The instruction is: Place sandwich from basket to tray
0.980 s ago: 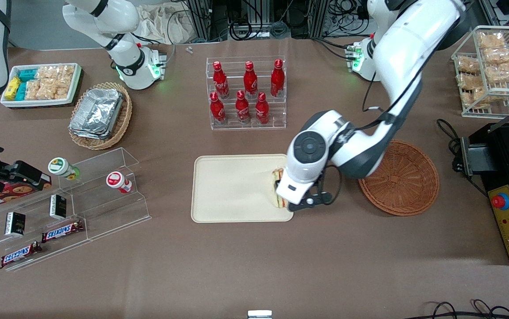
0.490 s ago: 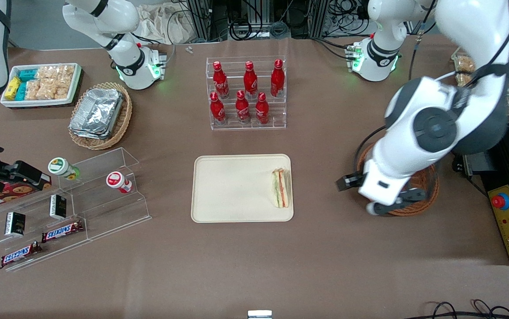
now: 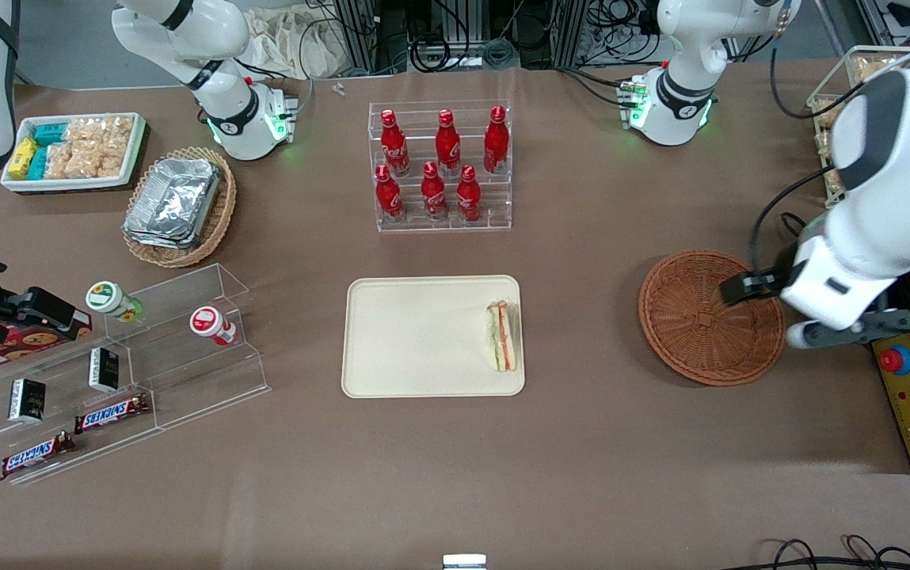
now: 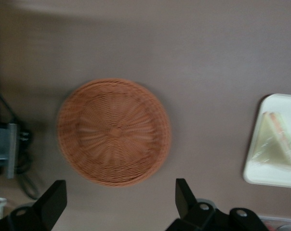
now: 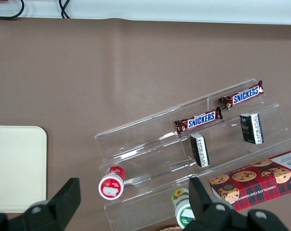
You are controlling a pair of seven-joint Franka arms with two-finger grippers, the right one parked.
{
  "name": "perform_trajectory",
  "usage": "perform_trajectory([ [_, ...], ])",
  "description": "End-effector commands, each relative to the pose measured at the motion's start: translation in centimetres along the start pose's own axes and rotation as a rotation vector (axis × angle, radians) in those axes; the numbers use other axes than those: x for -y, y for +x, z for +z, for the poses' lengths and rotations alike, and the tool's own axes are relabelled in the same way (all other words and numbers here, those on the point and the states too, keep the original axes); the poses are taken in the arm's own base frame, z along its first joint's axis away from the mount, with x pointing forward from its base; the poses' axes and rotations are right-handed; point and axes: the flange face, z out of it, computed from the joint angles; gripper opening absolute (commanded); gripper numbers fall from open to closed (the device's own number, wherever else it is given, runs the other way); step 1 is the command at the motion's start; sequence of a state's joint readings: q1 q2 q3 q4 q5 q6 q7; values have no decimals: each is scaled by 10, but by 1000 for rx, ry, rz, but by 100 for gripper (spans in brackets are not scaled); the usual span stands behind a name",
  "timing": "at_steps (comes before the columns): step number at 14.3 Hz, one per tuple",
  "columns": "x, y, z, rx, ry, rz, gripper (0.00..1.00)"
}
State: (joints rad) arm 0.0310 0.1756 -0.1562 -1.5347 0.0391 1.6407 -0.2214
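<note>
Sandwich [image 3: 501, 336] found lying on tray [image 3: 415, 332], at the tray edge nearest basket [image 3: 708, 317], long axis running toward and away from the front camera, filling layers facing up. Confirmed in the left wrist view: sandwich [image 4: 275, 144] on tray [image 4: 280, 175], fully inside the rim. Basket [image 4: 114, 132] holding nothing.

Gripper [image 3: 771, 305] raised over the basket edge toward the working arm's end of the table, well apart from the sandwich. Fingers [image 4: 54, 202] spread wide, gripping nothing; bare tabletop and basket rim visible between them.

Governing relation: sandwich lies sideways from the gripper toward the parked arm's end, with part of the basket between the two. No contact, no grasp.

Judgement: transfer appears complete; placement looks stable, wedge flat and clear of the rim. No further approach to the sandwich judged necessary. If repositioning toward the tray centre were wanted, a closing direction across the short axis would suit, since the long axis lies toward the camera. Remaining step judged to be retreat to rest.
</note>
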Motion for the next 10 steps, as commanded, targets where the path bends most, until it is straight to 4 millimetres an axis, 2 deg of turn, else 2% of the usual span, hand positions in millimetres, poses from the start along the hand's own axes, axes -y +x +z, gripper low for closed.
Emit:
perform_trajectory([
  [1, 41, -24, 0, 7, -1, 62, 100],
  [3, 68, -23, -1, 6, 14, 96, 100],
  [7, 90, -16, -10, -7, 18, 85, 100],
  [8, 102, -12, -14, -16, 16, 112, 100],
  [10, 102, -9, -15, -18, 17, 259, 100],
])
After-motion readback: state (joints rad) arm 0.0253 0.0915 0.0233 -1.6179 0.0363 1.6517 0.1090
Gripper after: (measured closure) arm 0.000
